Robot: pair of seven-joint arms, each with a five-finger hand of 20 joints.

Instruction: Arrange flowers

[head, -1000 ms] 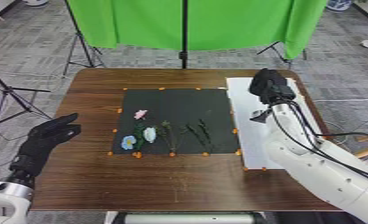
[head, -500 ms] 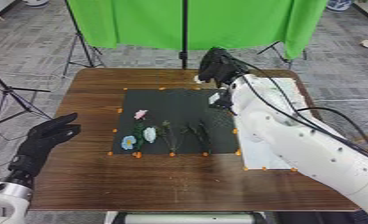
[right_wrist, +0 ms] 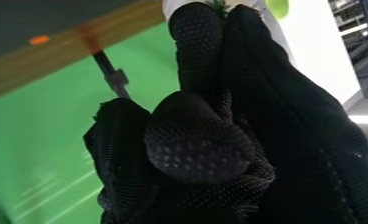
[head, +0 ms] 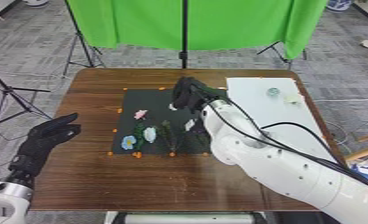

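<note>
In the head view, my right hand point(head: 189, 91) is over the upper right part of the black mat point(head: 158, 100), with a white flower point(head: 172, 107) at its fingertips. The right wrist view has my right hand point(right_wrist: 198, 45) pinching the white flower point(right_wrist: 176, 5), a bit of green at the fingertips. A pink flower point(head: 140, 114), a blue flower point(head: 128, 142), another white flower point(head: 149, 134) and green stems point(head: 169, 135) lie on the mat. My left hand point(head: 52, 134) is open at the table's left edge, away from the flowers.
A white sheet point(head: 251, 90) at the table's right carries a round pale green piece point(head: 273, 92) and a pale yellowish piece point(head: 292, 99). Orange markers line the mat. Behind the table hang a green curtain point(head: 136, 25) and a dark pole point(head: 184, 40).
My right hand has swung left from the white sheet to over the black mat, carrying the white flower with it and uncovering the pieces on the sheet. My left arm has stayed still.
</note>
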